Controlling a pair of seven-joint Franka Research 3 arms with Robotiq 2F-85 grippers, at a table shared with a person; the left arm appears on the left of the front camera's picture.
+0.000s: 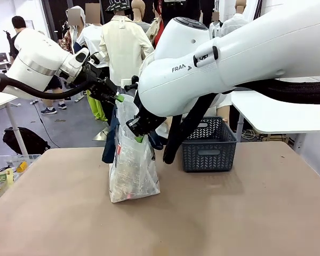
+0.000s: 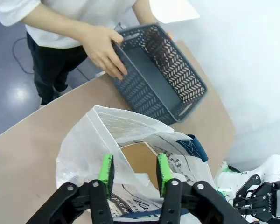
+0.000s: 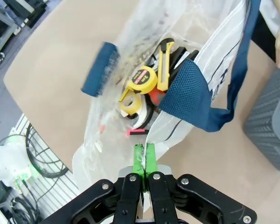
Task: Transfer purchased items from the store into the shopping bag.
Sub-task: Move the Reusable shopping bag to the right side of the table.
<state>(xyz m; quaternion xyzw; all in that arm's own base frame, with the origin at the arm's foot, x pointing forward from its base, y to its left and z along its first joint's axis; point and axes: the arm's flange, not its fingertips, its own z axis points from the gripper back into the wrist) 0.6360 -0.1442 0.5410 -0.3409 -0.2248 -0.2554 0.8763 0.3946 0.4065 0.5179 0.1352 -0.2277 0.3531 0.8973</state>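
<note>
At a shared table (image 1: pixel 229 213), 2 robot arms work over the shopping bag (image 1: pixel 133 170), which stands upright left of centre, just beside a dark grey lattice basket (image 2: pixel 177 65) that a person's hand (image 2: pixel 102 49) grips by its rim. The right gripper (image 3: pixel 144 158) is pinched tight on the bag's thin plastic edge, next to a dark blue handle (image 3: pixel 189 93). It holds the mouth open over purchased items (image 3: pixel 151 95) already inside, among them a yellow tape measure (image 3: pixel 144 79) and a yellow utility knife (image 3: pixel 164 51). The left gripper (image 2: pixel 134 171) hangs at the bag's mouth with its green pads (image 2: pixel 106 170) half spread around crumpled plastic. A pale tan card (image 2: pixel 140 158) lies between them and deeper in, and whether the pads touch it cannot be told. The step looks like a drop into the bag. To do it well, the right pinch should hold firm without tugging, since the light bag could tip. The left jaws should spread fully before rising straight up, so neither pad snags the film or the handle. With the basket looking bare, the task appears near its end.
</note>
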